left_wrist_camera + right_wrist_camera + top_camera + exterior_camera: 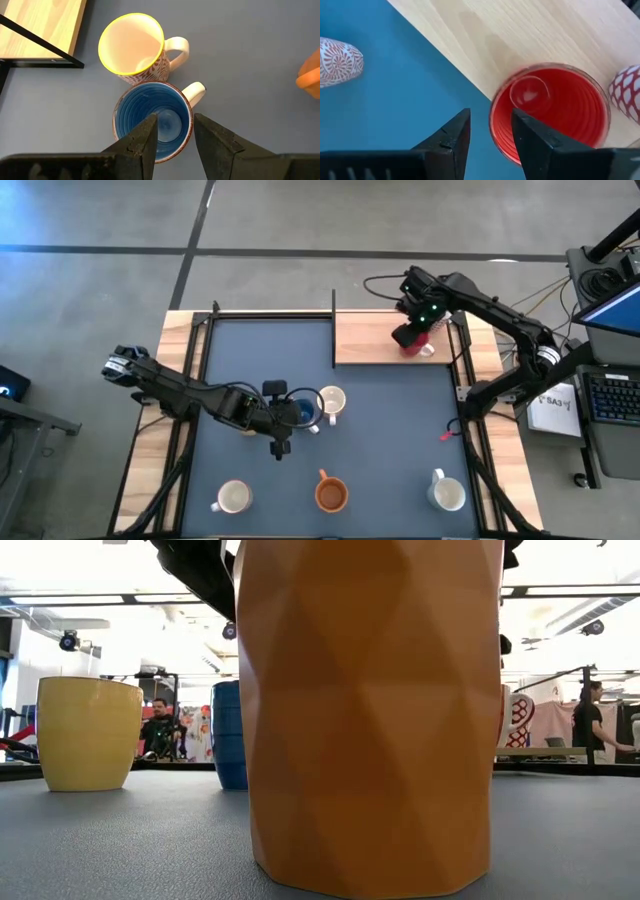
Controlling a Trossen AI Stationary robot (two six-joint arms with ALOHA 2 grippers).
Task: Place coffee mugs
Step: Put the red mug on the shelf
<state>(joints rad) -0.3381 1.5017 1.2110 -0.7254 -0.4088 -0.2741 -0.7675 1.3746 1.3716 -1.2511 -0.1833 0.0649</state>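
A blue mug (152, 122) stands upright on the dark mat, touching a red-patterned mug with a yellow rim (132, 45) beside it. My left gripper (176, 137) hangs open over the blue mug (303, 412), one finger above its inside and one just outside the rim on the handle side. A red mug (555, 110) stands upright on the wooden board (375, 340) at the far right. My right gripper (491, 132) is open above it, the mug's near rim between the fingers. I see no touch at either gripper.
Near the front edge stand an orange faceted mug (331, 494), a pale mug (232, 498) at the left and a white mug (447, 492) at the right. A black frame (333, 320) borders the board. People show in the room beyond the table (160, 725).
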